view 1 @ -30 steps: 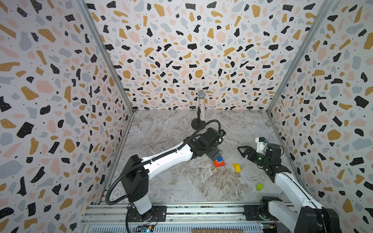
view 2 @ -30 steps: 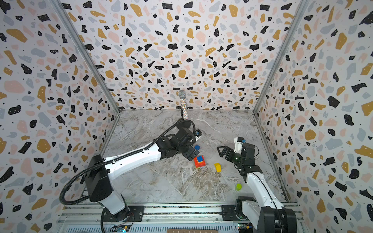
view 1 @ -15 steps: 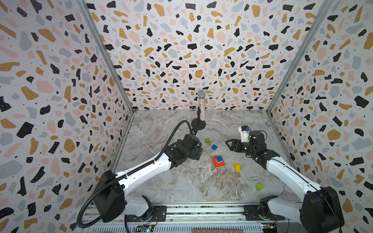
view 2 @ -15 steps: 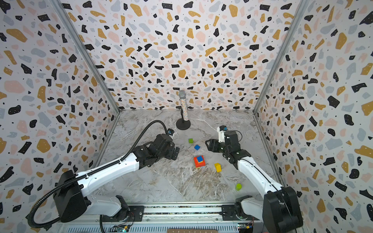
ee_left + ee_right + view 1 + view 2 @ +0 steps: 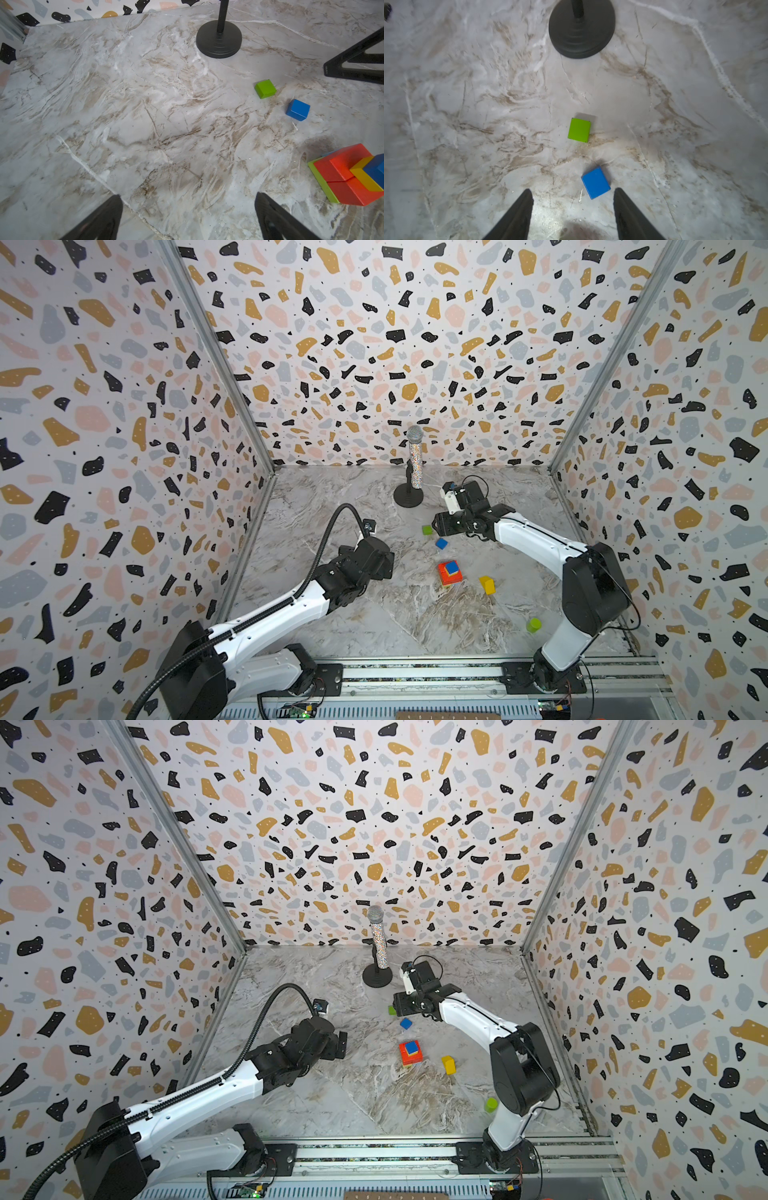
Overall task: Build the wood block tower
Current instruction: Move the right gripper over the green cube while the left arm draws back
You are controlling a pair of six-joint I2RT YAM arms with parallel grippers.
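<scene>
Two jaws of your right gripper (image 5: 573, 190) stand apart with only bare marble table (image 5: 467, 145) between them; they hold nothing. Just ahead of the tips, nearer one jaw and not touching it, lies a loose blue cube (image 5: 596, 182). Beyond it sits a green cube (image 5: 579, 129), apart from the blue one, and farther on is the round black base of the microphone stand (image 5: 581, 29).

Your left gripper (image 5: 188, 195) is spread wide and empty as well, over open table. In both top views it hangs to the left of the tower (image 5: 449, 572), well apart from it.

The tower stands near the middle of the table. Your left wrist view shows a thin green slab at the bottom, red blocks on it, then yellow and a dark blue cube above. A yellow block (image 5: 487, 585) lies near it on the right, not touching. A lime-green cylinder (image 5: 533, 625) stands farther toward the front, close to your right arm's base.
</scene>
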